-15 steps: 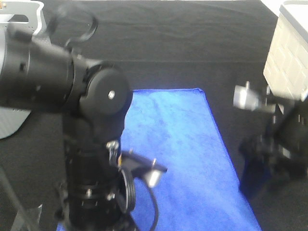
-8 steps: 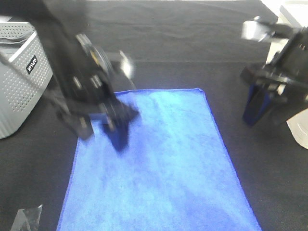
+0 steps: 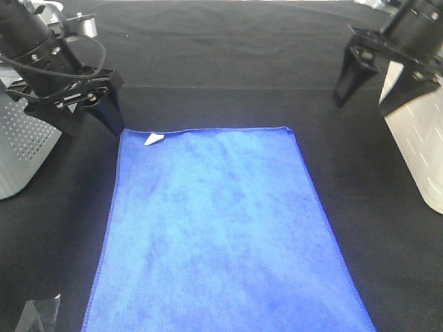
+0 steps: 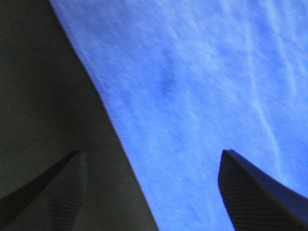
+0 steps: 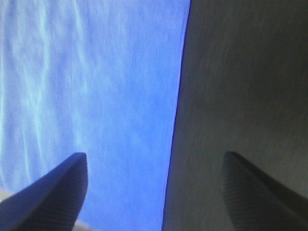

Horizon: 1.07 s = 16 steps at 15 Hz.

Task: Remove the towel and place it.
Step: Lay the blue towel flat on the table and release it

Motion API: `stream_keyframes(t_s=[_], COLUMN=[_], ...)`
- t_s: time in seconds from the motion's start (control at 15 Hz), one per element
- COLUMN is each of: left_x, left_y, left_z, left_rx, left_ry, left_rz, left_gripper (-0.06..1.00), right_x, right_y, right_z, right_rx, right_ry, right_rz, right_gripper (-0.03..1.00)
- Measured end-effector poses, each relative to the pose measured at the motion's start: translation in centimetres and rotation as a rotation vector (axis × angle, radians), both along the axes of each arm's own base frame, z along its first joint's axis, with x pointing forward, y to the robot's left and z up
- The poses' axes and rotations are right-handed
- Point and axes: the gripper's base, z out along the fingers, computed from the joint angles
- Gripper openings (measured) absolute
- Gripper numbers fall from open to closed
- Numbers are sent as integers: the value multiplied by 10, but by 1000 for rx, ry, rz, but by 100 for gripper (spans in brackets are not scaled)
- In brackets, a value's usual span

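- Exterior high view: the black table cloth (image 3: 228, 62) carried the towel (image 3: 221, 235), spread flat at centre.
- A grey perforated basket (image 3: 21, 159) stood to its left and a white bin (image 3: 415, 152) to its right.
- The left gripper (image 3: 90, 131), jaws apart and empty, hung beside the towel's far-left corner; half a second before, it was over the towel.
- The right gripper (image 3: 360, 107), jaws apart, had moved further back.
- The white tag (image 3: 154, 139), previously covered, showed; its print was too small to read.

Fuzzy matt microfibre towel (image 3: 221, 228) lies on finely woven matt black cloth (image 3: 235, 62).
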Motion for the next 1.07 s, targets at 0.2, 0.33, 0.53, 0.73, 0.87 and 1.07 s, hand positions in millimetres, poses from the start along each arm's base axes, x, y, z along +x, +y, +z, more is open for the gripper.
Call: stream_keyframes(t_s=[0.2, 0.33, 0.53, 0.73, 0.87, 1.07], left_x=[28, 49, 76, 81, 86, 93], left_y=[16, 11, 7, 8, 9, 9], left_z=[-19, -27, -40, -48, -45, -65], left_rx=[4, 0, -9, 24, 27, 32], left_ry=[2, -17, -62, -70, -116, -127], left_rz=[32, 26, 33, 24, 33, 46], left_gripper=[72, 72, 74, 79, 79, 79], right_x=[33, 47, 57, 65, 75, 86], right_y=[2, 3, 1, -2, -2, -2], right_z=[3, 2, -2, -21, -43, -77], right_rx=[4, 5, -17, -55, -60, -66], right_ry=[-57, -82, -115, -113, -114, -97], right_rz=[-18, -18, -23, -24, -37, -51], right_gripper=[77, 77, 77, 77, 77, 77])
